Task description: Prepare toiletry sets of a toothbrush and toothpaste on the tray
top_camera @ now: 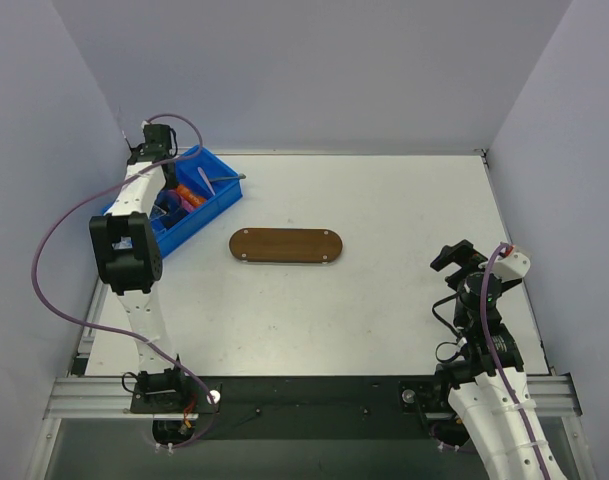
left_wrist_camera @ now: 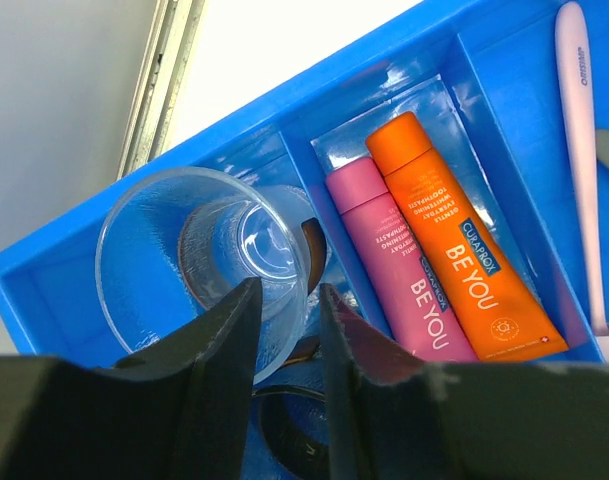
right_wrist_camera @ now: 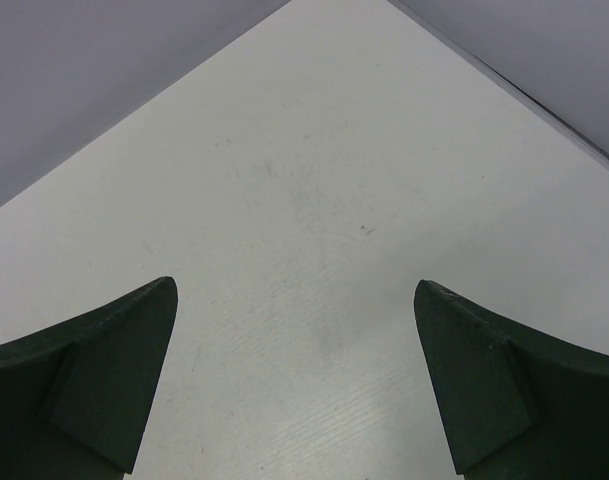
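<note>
Orange toothpaste [left_wrist_camera: 454, 250], L wrist, L end effector [left_wrist_camera: 287, 292] astride cup [left_wrist_camera: 174, 225], pinch unclear, R end effector [right_wrist_camera: 294, 285] spread

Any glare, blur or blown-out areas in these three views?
Top external: even, soft light, tray sharp. Left wrist: table strip beyond the blue bin blown out white, highlights on the clear cup, left claw dark and soft up close. Right wrist: table evenly lit, right claw dark, slightly soft.

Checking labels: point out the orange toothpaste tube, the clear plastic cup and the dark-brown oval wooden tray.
orange toothpaste tube [left_wrist_camera: 454, 245]: left wrist view, printed body.
clear plastic cup [left_wrist_camera: 164, 240]: left wrist view, inner wall.
dark-brown oval wooden tray [top_camera: 286, 245]: top view, bare centre.
</note>
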You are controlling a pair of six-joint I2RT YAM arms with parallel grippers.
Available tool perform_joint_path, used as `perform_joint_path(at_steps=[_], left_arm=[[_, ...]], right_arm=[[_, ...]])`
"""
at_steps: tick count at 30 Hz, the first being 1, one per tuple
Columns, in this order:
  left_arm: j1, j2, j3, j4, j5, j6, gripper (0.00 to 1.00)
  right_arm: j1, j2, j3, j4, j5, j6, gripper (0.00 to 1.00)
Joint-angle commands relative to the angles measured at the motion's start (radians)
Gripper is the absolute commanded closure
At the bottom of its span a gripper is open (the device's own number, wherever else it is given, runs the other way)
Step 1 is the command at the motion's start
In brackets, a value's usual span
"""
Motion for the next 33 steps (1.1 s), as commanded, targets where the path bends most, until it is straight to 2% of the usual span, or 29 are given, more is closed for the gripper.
perform_joint_path(at_steps=[1, 4, 5, 9, 19, 33], left_arm=[[0.005, 0.011, 0.050, 0.007, -0.014, 0.020, 0.67], [0.004, 0.023, 0.055, -0.003, -0.038, 0.032, 0.80], [-0.001, 0.015, 0.052, 0.005, -0.047, 0.037, 0.87], [-0.032, -0.023, 0.004, 0.065, -0.104, 0.113, 1.00], [-0.139, -0.077, -0.094, 0.220, -0.320, 0.255, 1.00], [-0.136, -0.176, -0.140, 0.304, -0.362, 0.256, 1.00]], right_arm=[[-0.006, 0.011, 0.007, 0.017, 0.002, 0.015, 0.01], [-0.004, 0.012, 0.005, 0.017, 0.002, 0.016, 0.01], [-0.006, 0.015, 0.005, 0.017, 0.004, 0.018, 0.01], [-0.006, 0.019, 0.002, 0.017, 0.002, 0.022, 0.01], [-0.006, 0.022, -0.001, 0.017, -0.004, 0.025, 0.01], [-0.006, 0.034, -0.001, 0.019, -0.024, 0.028, 0.01]])
